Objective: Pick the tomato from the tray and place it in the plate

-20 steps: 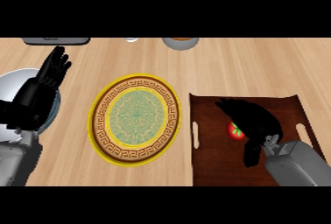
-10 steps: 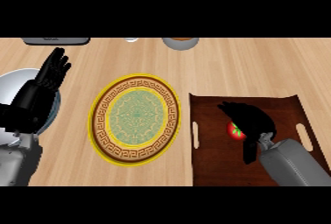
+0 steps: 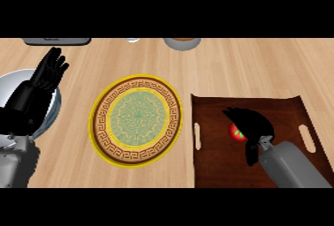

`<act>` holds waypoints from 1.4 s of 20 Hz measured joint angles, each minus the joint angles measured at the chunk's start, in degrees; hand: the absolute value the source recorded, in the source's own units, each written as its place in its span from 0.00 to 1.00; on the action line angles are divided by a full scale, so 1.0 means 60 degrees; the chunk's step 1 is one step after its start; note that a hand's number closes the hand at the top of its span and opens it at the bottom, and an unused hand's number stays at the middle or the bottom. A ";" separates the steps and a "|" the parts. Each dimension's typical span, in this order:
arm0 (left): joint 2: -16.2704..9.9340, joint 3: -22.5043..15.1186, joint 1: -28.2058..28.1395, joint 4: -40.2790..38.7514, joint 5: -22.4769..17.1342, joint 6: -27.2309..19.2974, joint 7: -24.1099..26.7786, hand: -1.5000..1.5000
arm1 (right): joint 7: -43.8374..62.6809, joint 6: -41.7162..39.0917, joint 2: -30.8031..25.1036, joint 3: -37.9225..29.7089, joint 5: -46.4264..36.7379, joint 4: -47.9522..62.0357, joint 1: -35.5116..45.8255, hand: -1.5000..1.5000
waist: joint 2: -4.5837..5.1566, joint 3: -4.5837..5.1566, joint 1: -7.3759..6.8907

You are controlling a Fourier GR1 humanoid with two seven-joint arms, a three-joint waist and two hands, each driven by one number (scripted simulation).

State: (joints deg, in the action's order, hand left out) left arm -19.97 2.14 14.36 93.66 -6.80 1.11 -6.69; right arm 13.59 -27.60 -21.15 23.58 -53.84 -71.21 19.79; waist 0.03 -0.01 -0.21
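Right hand (image 3: 251, 126) curled over tomato (image 3: 236, 131) on tray (image 3: 215, 110).
Tomato is partly hidden; left hand (image 3: 42, 81) is held spread at left.

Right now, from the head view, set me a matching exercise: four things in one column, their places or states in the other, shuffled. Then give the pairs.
1. tomato
2. plate
3. left hand
4. tray

A. open, fingers up, at the left edge
B. dark brown, right of the plate
C. on the tray, under the right hand
D. gold-rimmed, holding nothing

Pairs: 1-C, 2-D, 3-A, 4-B
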 measured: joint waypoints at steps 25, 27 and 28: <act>-0.0050 0.0664 -0.0541 -0.0040 0.0195 0.0015 0.0037 0.50 | 0.3713 0.5275 0.1109 -0.1048 -0.2273 -0.4561 -0.4711 1.00 | -0.0257 0.0056 0.0889; 0.0042 0.0585 -0.0492 -0.0064 0.0272 -0.0046 0.0058 0.50 | 0.3975 0.5483 0.1274 -0.0560 -0.2605 -0.5833 -0.5347 1.00 | -0.0221 0.0047 0.0805; 0.0053 0.0553 -0.0501 -0.0059 0.0263 0.0002 0.0086 0.50 | 0.4129 0.5498 0.1403 -0.0222 -0.2807 -0.6436 -0.5575 1.00 | -0.0207 0.0044 0.0743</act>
State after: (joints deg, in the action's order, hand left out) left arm -19.65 5.45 11.35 93.31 -5.22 1.12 -6.17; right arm 38.36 5.39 -12.73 22.25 -70.68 -109.82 -13.66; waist -1.21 0.25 4.25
